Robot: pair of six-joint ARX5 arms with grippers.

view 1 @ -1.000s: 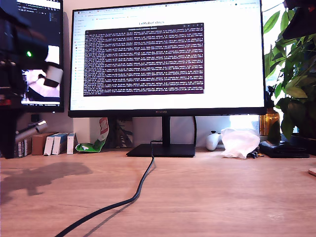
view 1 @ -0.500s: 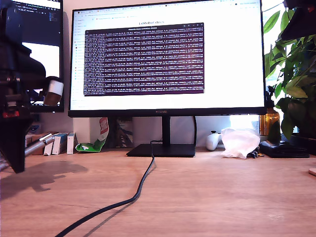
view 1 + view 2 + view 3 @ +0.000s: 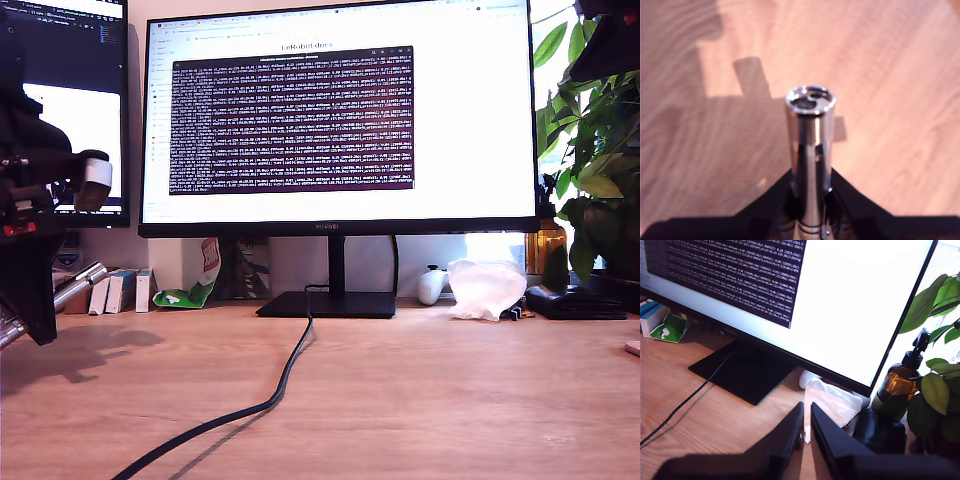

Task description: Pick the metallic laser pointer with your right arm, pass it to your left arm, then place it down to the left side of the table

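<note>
Lower now at the exterior view's left, my first gripper (image 3: 810, 210) clamps the metallic laser pointer (image 3: 810, 150), long axis slanting above the table (image 3: 420, 390); my second gripper (image 3: 806, 432) nearly closed, empty.

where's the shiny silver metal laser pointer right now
The slim silver metal laser pointer is clamped in my first gripper at the exterior view's far left, tilted just above the light-brown wooden table, in front of the small boxes.
</note>
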